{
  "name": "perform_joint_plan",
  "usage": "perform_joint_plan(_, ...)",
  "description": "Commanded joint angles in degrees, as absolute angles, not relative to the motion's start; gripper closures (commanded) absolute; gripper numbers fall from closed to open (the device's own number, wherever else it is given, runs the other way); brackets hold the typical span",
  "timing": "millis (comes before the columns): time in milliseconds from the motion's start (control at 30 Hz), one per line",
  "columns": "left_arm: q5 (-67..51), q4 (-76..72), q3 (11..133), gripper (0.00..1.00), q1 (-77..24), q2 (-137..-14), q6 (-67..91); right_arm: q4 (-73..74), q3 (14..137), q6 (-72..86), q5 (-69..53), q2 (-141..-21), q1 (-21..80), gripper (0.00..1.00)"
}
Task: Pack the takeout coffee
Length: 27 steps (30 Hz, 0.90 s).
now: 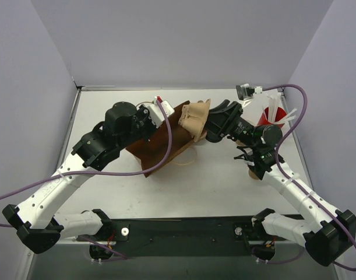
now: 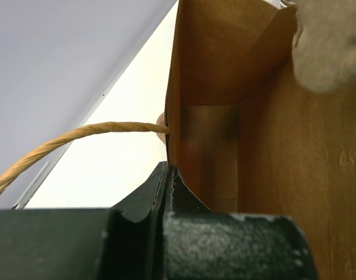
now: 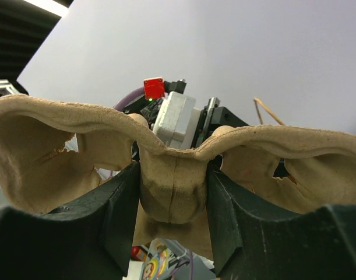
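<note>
Item: takeout coffee (image 1: 253, 174), small brown kraft paper cup. Only a sliver shows in the top view, standing on the white table (image 1: 212, 186) beneath the right arm's forearm; its lid cannot be made out. It stands well apart from the bag and is held by neither arm. Nearest to it: right gripper (image 3: 173, 192), black fingers closed from both sides on the central ridge of a beige moulded pulp cup carrier (image 3: 49, 146). The carrier's cup pockets spread to either side of the jaws, and it is held off the table at the open mouth of the bag. Next: large brown kraft paper bag (image 1: 157, 149), tilted, its mouth turned toward the right arm and its inside bare where the left wrist view shows it. Twisted tan paper cord handle (image 2: 61, 143) arcs away from the bag's outer wall. Left gripper (image 2: 169, 181), jaws pressed together on the rim of the bag's side wall, one finger inside and one outside. Far right, by the wall: red cup (image 1: 270, 115) with white sticks (image 1: 275, 108) fanning upward from it, touched by neither gripper.
</note>
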State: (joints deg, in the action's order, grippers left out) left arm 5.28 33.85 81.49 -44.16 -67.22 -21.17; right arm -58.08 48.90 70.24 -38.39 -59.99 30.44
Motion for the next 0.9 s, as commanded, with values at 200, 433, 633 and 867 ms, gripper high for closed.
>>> perform_joint_plan(200, 2.37, 30.5, 83.94, 1.0, -42.72, -66.62, -20.92, -58.36, 56.08, 63.28, -44.64, -64.42, 35.77, 0.6)
perform_joint_plan(433, 0.62, 30.67, 84.11, 1.0, -41.13, -64.78, -20.83, -52.05, 51.6, 57.42, -45.88, -64.6, 35.68, 0.6)
perform_joint_plan(633, 0.7, 32.78, 84.9, 1.0, -41.04, -63.64, -22.41, -28.34, 55.1, 42.04, -41.94, -63.98, 38.39, 0.6)
perform_joint_plan(867, 1.06, 36.91, 88.41, 1.0, -41.48, -63.28, -23.73, -13.63, 58.1, 30.33, -32.19, -66.88, 42.53, 0.6)
